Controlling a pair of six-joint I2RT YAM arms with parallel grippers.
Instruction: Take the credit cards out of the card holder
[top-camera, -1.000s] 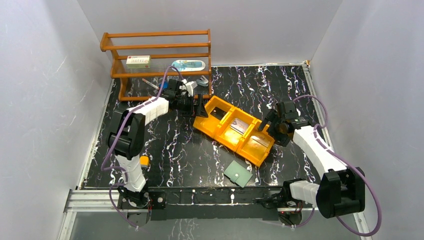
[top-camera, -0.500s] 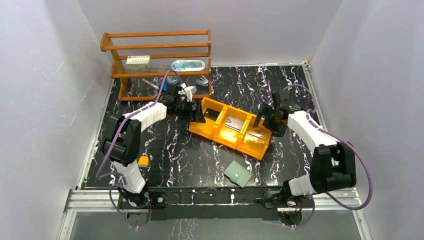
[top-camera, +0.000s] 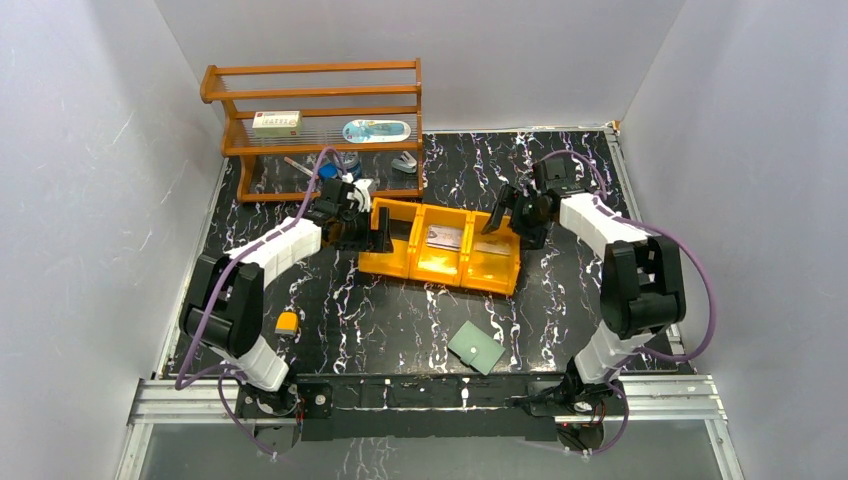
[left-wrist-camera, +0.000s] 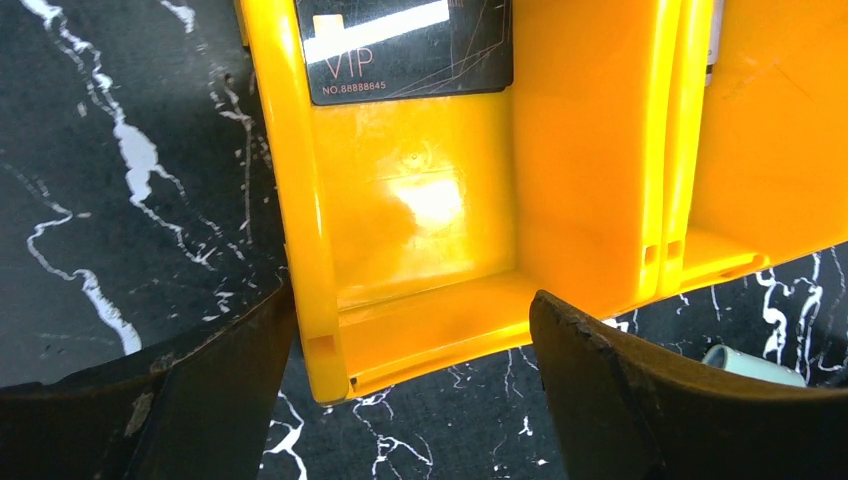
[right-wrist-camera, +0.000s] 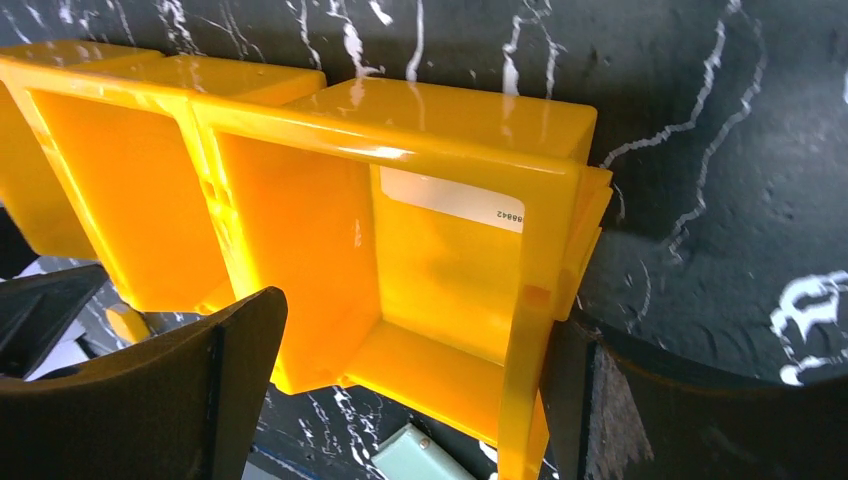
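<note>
Marble top (top-camera: 470, 160); blk card (left-wrist-camera: 405, 45) "VIP NO.88888645"

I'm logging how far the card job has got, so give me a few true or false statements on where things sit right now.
The card holder lies on the table, outside the orange tray. True.
A black card lies in the tray compartment at the left gripper. True.
The right gripper is shut on a card. False: its jaws stand wide at the tray's end.
The white box sits in the tray. False: it is on the wooden rack.
</note>
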